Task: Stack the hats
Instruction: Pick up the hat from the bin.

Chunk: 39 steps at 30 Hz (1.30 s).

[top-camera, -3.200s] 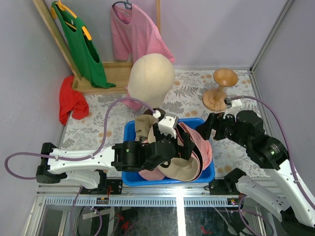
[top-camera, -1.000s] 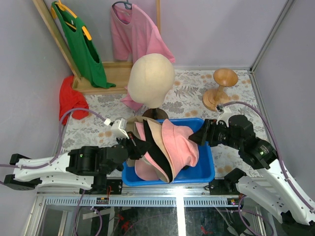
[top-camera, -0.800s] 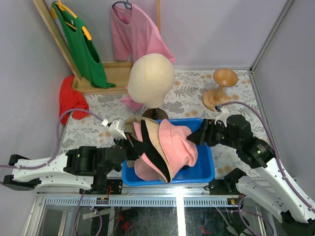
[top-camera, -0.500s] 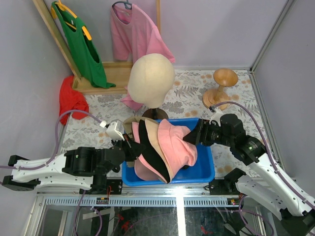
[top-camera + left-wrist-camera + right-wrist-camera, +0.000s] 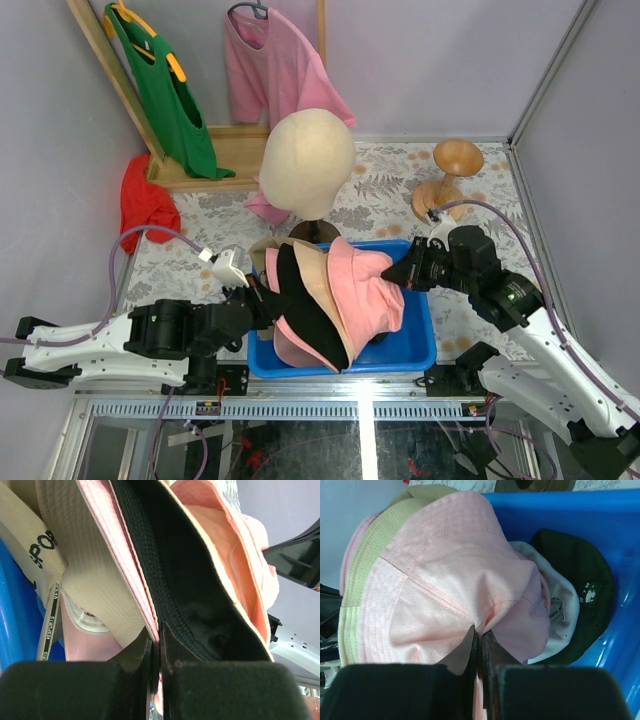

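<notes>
Reading the top view first: the nested hats (image 5: pixel 315 305) stood on edge over the blue bin (image 5: pixel 415 352), between the two arms. The left gripper (image 5: pixel 262 298) met the pile's left edge. The right gripper (image 5: pixel 405 276) met the pink bucket hat (image 5: pixel 365 285) on the pile's right face. The mannequin head (image 5: pixel 308 160) sat just beyond the bin's far side.

Left wrist: jaws were pinched narrow on a thin pink brim edge, beside a black-lined hat (image 5: pixel 190 600). The tan cap (image 5: pixel 40 555) with dark lettering hung at the pile's left.

Right wrist: jaws were closed on a small fold of the bucket hat's crown. The dark green cap (image 5: pixel 585 590) lay loose on the bin floor, partly under the bucket hat and outside the pile, so the stack looked unfinished.

Risks, my read:
- Both grips were thin fabric pinches, so opposing pull could slip a fold free and let the pile flop open.
- The left pinch seemed to catch only a layer or two, so the others could slide off.
- Dragging could snag the green cap or the bin rim.
</notes>
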Available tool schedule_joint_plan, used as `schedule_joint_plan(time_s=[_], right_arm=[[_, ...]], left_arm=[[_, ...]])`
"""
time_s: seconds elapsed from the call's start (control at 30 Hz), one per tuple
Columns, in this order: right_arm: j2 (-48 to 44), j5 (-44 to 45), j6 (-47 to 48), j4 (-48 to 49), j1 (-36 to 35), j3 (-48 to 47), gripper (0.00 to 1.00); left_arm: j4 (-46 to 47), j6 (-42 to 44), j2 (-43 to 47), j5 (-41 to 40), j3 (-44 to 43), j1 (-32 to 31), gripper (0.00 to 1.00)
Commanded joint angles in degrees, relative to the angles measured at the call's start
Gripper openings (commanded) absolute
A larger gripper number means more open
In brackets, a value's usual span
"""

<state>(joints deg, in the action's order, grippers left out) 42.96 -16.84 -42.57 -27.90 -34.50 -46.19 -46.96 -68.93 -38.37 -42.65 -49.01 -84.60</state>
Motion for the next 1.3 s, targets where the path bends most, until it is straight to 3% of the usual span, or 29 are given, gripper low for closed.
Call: schedule_joint_plan(time_s=[0.0, 0.4, 0.67, 0.97, 1.27], right_arm=[[0.4, 4.1, 3.5, -2.5, -0.3, -8.3, 0.00], [8.2, 5.3, 11.3, -13.3, -0.3, -29.2, 0.00], [14.6, 11.1, 17.0, -21.0, -0.3, -44.4, 0.00], [21.0, 26.4, 21.0, -29.6, -0.3, -59.0, 0.00], [27.8, 46.7, 25.7, -29.8, -0.3, -68.1, 0.00]], left_arm=[[-3.6, -2.2, 0.3, -3.9, 0.3, 0.3, 0.00], [-4.6, -3.8, -0.9, -5.4, 0.0, 0.3, 0.00], [-4.5, -4.8, 0.8, -5.4, 1.4, 0.3, 0.00], [-4.2, -3.9, 1.6, -5.3, 1.6, 0.3, 0.00], [-4.4, -2.4, 1.4, -4.2, 0.7, 0.2, 0.00]])
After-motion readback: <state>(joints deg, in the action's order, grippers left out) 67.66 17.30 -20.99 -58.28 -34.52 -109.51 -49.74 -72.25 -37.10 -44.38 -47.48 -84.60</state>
